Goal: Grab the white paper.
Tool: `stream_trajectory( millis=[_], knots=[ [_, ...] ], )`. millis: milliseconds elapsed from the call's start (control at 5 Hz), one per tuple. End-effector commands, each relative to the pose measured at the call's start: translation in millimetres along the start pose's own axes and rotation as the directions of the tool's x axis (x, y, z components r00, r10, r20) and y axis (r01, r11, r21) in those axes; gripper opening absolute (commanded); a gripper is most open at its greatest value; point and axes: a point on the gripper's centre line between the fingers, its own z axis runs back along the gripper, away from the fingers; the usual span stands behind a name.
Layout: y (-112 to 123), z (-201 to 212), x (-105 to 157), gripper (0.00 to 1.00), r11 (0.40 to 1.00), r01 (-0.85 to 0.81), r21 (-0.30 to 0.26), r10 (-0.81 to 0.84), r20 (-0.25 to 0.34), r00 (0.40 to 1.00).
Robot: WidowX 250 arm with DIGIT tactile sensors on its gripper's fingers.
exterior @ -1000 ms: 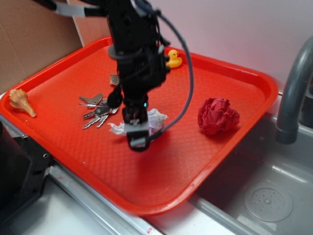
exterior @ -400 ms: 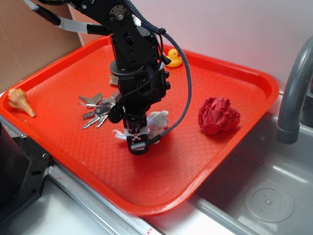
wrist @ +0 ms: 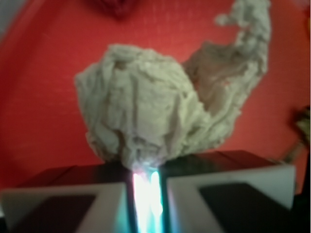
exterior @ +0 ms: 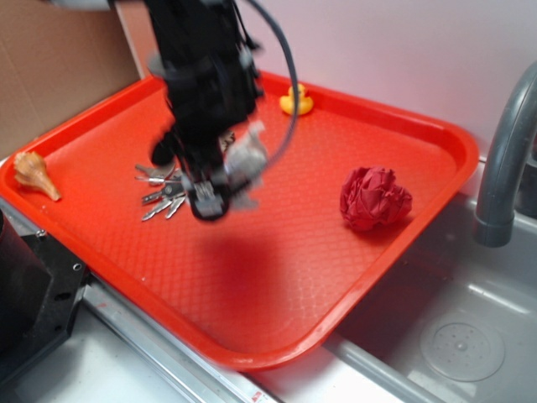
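The white paper (wrist: pixel 146 107) is a crumpled off-white wad that fills the middle of the wrist view, pinched at its lower end between my two fingers. My gripper (wrist: pixel 146 172) is shut on it, the jaws nearly together. In the exterior view the gripper (exterior: pixel 220 195) hangs above the red tray (exterior: pixel 252 285), blurred by motion, with the white paper (exterior: pixel 246 155) held off the tray surface beside the key bunch (exterior: pixel 164 191).
A crumpled red paper ball (exterior: pixel 373 197) lies at the tray's right side. A yellow rubber duck (exterior: pixel 296 101) stands at the far edge, a seashell (exterior: pixel 35 175) on the left rim. A grey faucet (exterior: pixel 502 159) and sink (exterior: pixel 453 336) are at the right.
The gripper closed on the white paper, then rose and moved left and back, lifting the paper off the tray. Keys, red ball and duck stayed put.
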Motion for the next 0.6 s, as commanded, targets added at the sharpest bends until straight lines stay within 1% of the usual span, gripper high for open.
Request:
stream_trajectory(
  millis=[0, 200, 400],
  knots=[
    [12.7, 45.1, -1.0, 0.0, 0.999, -0.039, 0.037, 0.038, 0.026, 0.999],
    [14.5, 83.9, -22.3, 0.0, 0.961, -0.274, 0.028, 0.274, 0.005, 0.962],
    [23.5, 104.9, -49.8, 0.0, 0.862, -0.503, 0.058, 0.501, 0.044, 0.864]
  ],
)
